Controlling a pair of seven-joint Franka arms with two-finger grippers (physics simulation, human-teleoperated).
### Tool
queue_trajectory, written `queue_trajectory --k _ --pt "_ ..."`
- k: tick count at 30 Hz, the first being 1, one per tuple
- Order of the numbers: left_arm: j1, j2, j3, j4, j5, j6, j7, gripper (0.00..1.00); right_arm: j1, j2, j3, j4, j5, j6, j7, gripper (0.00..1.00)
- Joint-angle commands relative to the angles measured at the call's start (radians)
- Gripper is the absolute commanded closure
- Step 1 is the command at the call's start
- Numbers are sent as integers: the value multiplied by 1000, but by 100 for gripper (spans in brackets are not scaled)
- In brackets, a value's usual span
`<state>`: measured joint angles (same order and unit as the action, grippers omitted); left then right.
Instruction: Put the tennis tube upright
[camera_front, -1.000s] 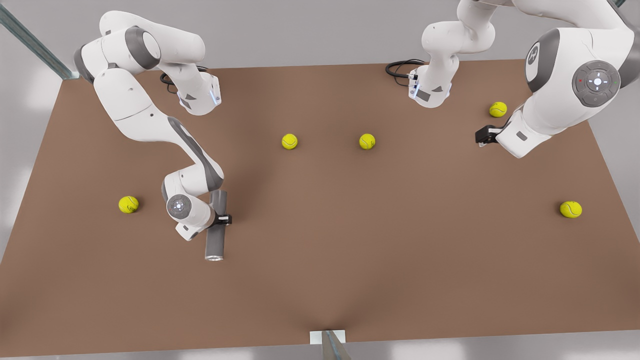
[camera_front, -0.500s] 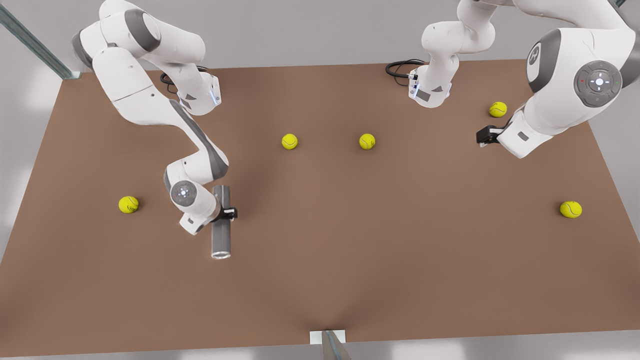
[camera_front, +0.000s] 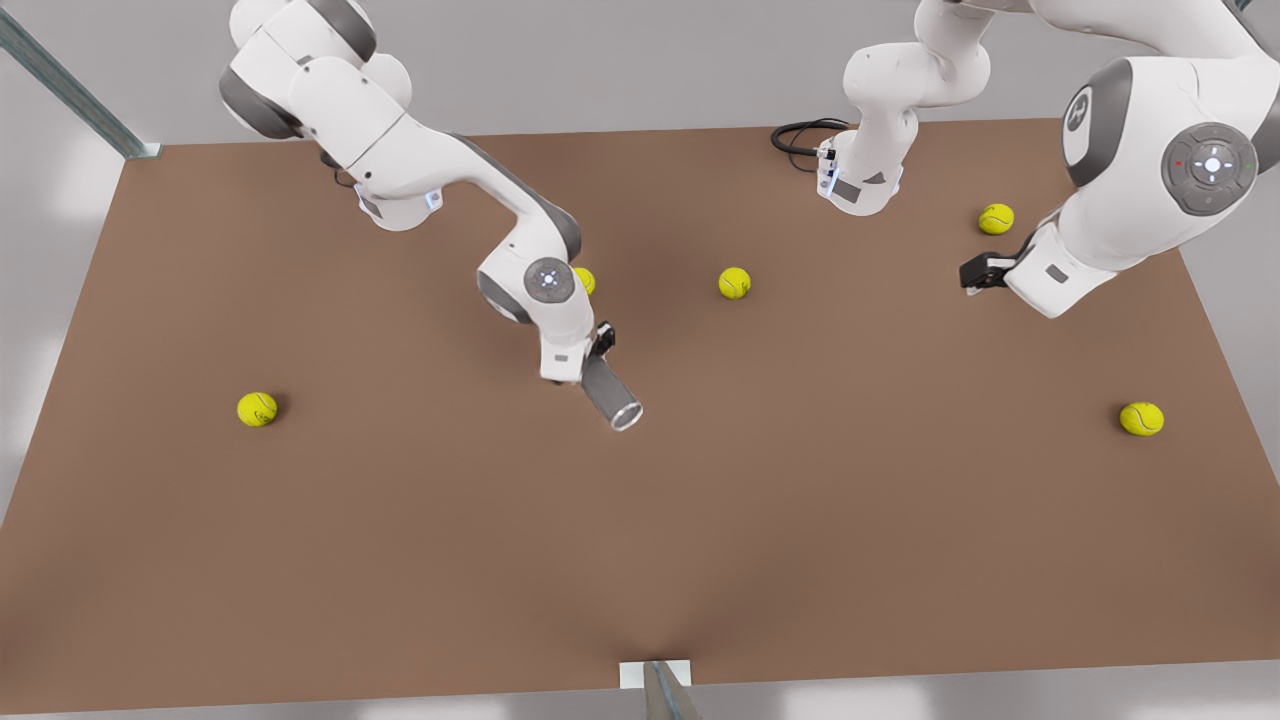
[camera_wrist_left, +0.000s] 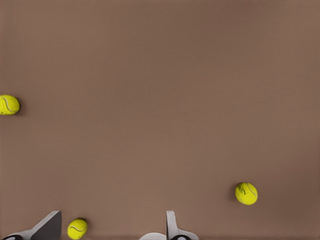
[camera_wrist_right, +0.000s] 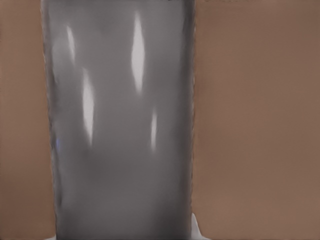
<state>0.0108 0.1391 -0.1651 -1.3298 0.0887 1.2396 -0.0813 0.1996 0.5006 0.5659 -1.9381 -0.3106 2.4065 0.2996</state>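
The tennis tube, dark grey with a silvery rim at its lower end, hangs tilted above the middle of the brown table. My right gripper, on the arm at the front view's left, is shut on its upper part. The right wrist view has the tube's grey wall close up, with one fingertip beside it. My left gripper waits above the table at the front view's right, open, its fingers spread wide with nothing between them.
Several tennis balls lie on the table: one at the front view's left, one mid-table, one half hidden behind the right arm, two at the right. A cable lies at the back edge.
My right gripper has lifted the tube off the table and carried it toward the front view's right and middle. The tube has swung from lying flat to tilted. The left arm has barely moved.
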Motion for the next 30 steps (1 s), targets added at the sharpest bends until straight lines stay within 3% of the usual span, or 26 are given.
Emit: queue_trajectory --k 1,7,15,30 --pt "0 -1 -1 0 0 1 2 0 3 1 0 7 -53 28 -111 26" --pt "1 -1 -1 0 0 1 2 0 9 82 -4 88 -203 82 -513 26" --pt "6 -1 -1 0 0 4 2 0 92 213 -15 186 -432 106 -525 26" --pt "8 -1 -1 0 0 8 2 0 92 239 -20 194 -548 120 -570 26"
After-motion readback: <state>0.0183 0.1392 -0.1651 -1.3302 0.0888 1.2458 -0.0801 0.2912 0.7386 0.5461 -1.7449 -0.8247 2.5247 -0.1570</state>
